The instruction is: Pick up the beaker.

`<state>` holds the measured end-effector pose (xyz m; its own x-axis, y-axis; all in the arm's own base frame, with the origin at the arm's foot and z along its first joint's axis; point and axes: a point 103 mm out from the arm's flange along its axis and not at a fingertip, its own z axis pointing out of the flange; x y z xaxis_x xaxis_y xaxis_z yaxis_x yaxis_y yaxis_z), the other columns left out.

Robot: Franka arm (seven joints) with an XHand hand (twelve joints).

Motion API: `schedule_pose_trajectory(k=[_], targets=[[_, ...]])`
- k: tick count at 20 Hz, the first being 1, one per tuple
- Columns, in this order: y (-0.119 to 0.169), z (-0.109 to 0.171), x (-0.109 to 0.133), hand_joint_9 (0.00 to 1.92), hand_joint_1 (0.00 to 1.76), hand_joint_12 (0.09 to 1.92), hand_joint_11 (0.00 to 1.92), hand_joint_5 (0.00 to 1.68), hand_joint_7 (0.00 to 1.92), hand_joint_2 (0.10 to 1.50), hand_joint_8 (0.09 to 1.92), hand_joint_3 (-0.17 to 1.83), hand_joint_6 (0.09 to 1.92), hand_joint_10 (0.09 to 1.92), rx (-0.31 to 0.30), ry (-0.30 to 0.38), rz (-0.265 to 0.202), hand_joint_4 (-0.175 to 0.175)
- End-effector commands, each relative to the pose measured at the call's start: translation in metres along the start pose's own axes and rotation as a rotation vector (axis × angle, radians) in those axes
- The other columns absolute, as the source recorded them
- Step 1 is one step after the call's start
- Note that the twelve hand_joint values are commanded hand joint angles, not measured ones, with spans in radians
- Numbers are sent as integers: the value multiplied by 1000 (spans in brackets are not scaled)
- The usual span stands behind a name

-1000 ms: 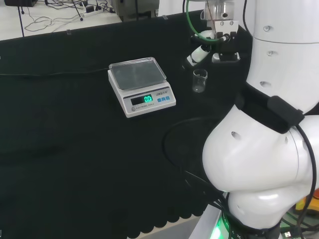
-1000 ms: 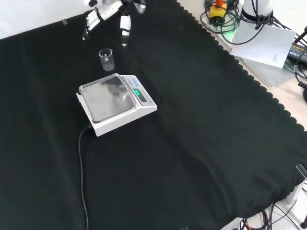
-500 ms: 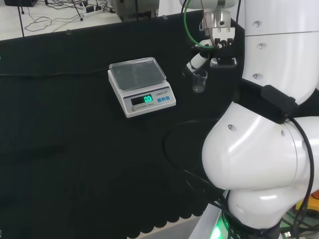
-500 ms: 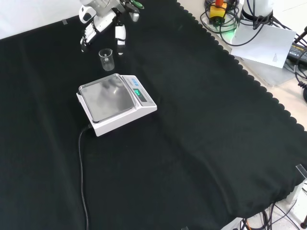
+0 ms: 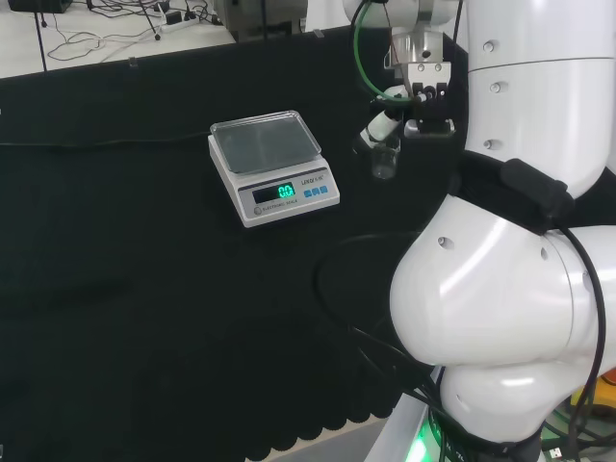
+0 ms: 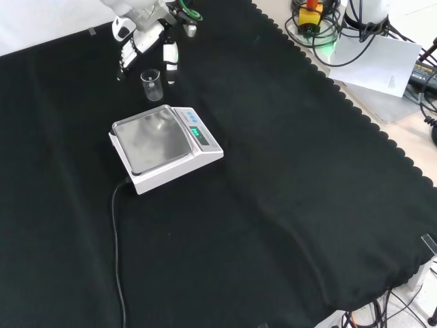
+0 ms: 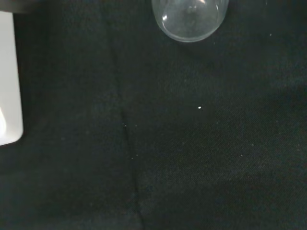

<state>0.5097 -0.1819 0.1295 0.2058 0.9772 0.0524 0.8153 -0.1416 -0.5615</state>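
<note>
Currently the beaker [image 6: 151,85] stands upright on the black cloth [image 6: 287,178], just beyond the far edge of the scale [image 6: 164,145] in the front view; in the head view the beaker [image 5: 385,157] sits to the right of the scale [image 5: 272,166], near it but apart; clear glass, looks empty as far as the views show; the hand [image 6: 145,39] comes in from the top of the front view, fingers spread and mostly straight, pointing down toward the cloth; one finger [image 6: 170,60] reaches down just right of the beaker, another [image 6: 123,63] to its left, so the beaker sits between them; cannot tell from the front view whether either finger touches the glass; hand is released, nothing grasped, fingers not curled round the beaker; in the head view the hand [image 5: 416,101] hangs just above and behind the beaker, with a white fingertip [image 5: 377,125] right at the beaker's rim, contact unclear; wrist view looks down on cloth, with the beaker's round rim [image 7: 190,18] close up and a white corner of the scale [image 7: 9,91] at the side; scale pan bare, green display lit, its cable [image 6: 117,253] trailing toward the near edge in the front view; beaker not lifted, base on the cloth.
</note>
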Motion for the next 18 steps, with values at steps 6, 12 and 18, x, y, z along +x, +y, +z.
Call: schedule_pose_trajectory(k=[6, 12, 18], targets=[[29, 21, -8, 0, 620, 1395, 0, 182, 4, 797, 608, 155, 87, 683, 44, -5, 38, 27], [33, 25, -7, 187, 977, 1387, 368, 483, 56, 733, 665, 538, 476, 861, 5, -39, 45, -17], [31, 20, -5, 747, 1713, 1454, 744, 566, 328, 949, 870, 248, 1082, 1010, -130, -22, -4, -165]])
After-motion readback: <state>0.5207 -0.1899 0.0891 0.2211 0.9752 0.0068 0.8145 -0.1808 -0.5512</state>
